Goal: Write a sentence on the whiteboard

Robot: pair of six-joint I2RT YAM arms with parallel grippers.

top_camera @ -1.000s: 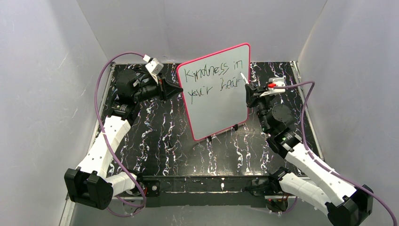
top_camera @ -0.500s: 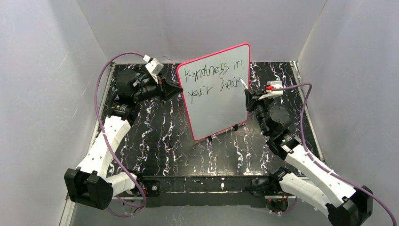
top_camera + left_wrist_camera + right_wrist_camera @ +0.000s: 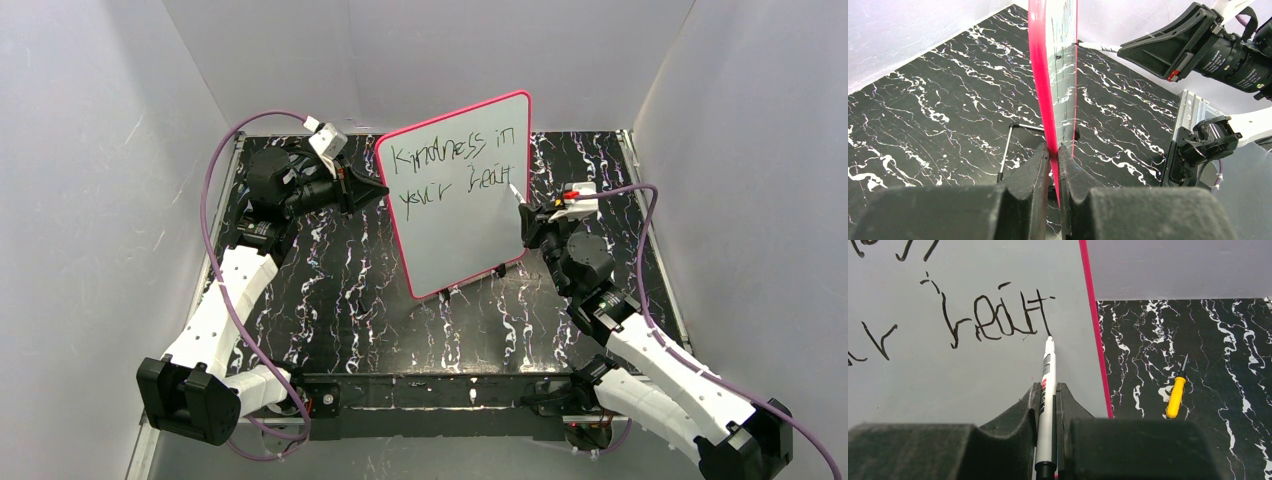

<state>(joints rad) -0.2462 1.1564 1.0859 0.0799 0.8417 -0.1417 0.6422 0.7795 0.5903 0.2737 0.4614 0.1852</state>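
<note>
The whiteboard (image 3: 462, 215) stands upright and tilted at mid-table, pink-framed. The sentence (image 3: 455, 165) reads "Kindness in your heart" in two dark lines. My left gripper (image 3: 384, 190) is shut on the board's left frame; in the left wrist view its fingers (image 3: 1054, 150) pinch the pink edge (image 3: 1039, 75). My right gripper (image 3: 527, 212) is shut on a white marker (image 3: 1049, 375). The marker's tip sits just under the last "t" of "heart" (image 3: 998, 315), near the right frame. I cannot tell if the tip touches the board (image 3: 973, 375).
A yellow-handled screwdriver (image 3: 1175, 395) lies on the black marbled tabletop (image 3: 350, 290) right of the board. A thin metal stand rod (image 3: 1007, 150) props the board from behind. Grey walls enclose the table on three sides.
My right gripper has slid down and back along the board's right side with the marker, and the final "t" stroke now stands complete. The left arm and board have not moved.
</note>
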